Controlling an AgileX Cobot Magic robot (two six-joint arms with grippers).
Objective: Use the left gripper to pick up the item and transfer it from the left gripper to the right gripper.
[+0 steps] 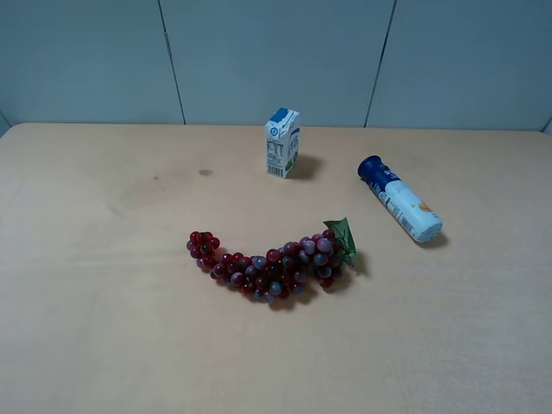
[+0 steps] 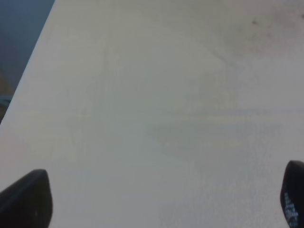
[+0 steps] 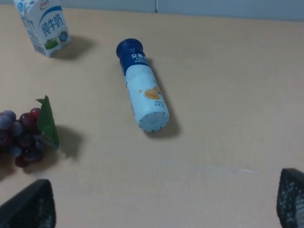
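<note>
The left gripper [image 2: 161, 202] shows in its own wrist view only as two black fingertips [image 2: 26, 197] at opposite lower corners, spread wide with nothing between them; beneath it lies bare, pale tabletop [image 2: 156, 104], with the table's edge and a dark floor off to one side. The right gripper [image 3: 161, 202] likewise stands wide apart and empty, its textured black fingertips [image 3: 28, 204] just entering the corners of its wrist view. Neither arm appears in the high camera view. Ahead of the right gripper, well apart from it, the item [image 3: 142, 85] lies on its side on the table, dark blue cap pointing away toward the far wall and white base turned toward the camera, a small orange mark on its flank. In the high view the item [image 1: 399, 198] rests on the right part of the table [image 1: 103, 328], its cap end farther back. A small white-and-blue carton [image 1: 282, 142] stands upright near the table's far middle, and a red-purple grape bunch [image 1: 272, 266] with a green leaf [image 1: 341, 236] lies in front of it, nearer the centre, apart from both.
</note>
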